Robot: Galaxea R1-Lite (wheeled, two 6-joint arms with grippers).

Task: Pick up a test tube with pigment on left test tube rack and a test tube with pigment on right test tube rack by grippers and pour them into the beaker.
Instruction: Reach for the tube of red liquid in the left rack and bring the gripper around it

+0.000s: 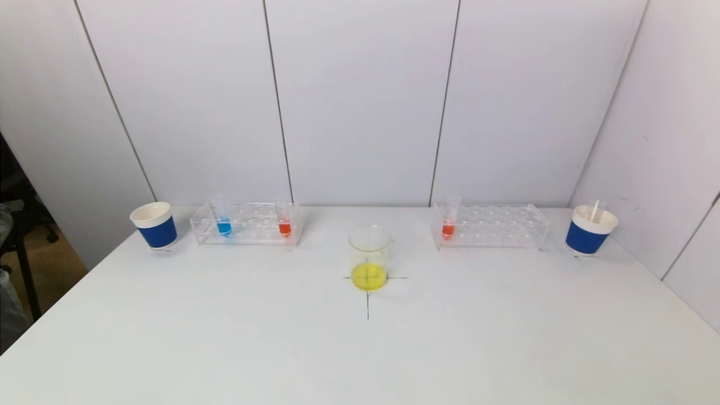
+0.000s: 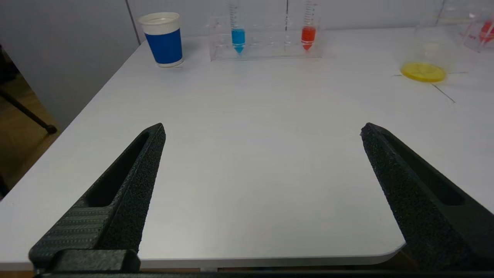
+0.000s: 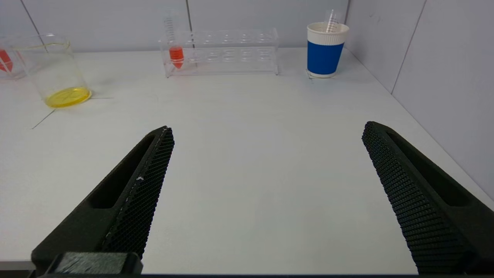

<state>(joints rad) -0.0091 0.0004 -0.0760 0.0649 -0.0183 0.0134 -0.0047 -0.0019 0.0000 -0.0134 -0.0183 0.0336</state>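
The left clear rack (image 1: 247,230) holds a tube of blue pigment (image 1: 224,226) and a tube of red pigment (image 1: 284,228); both show in the left wrist view, blue (image 2: 238,38) and red (image 2: 308,36). The right clear rack (image 1: 495,228) holds one tube of red pigment (image 1: 448,228), also in the right wrist view (image 3: 176,56). A glass beaker (image 1: 369,259) with yellow liquid stands on a black cross mark at the table's middle. My left gripper (image 2: 262,131) and right gripper (image 3: 266,129) are open and empty over the table's near edge, out of the head view.
A blue-and-white paper cup (image 1: 154,225) stands left of the left rack. Another cup (image 1: 589,229) right of the right rack holds an empty tube (image 3: 330,21). Grey wall panels close in behind and on the right (image 3: 444,69). The table's left edge (image 2: 92,104) drops to floor.
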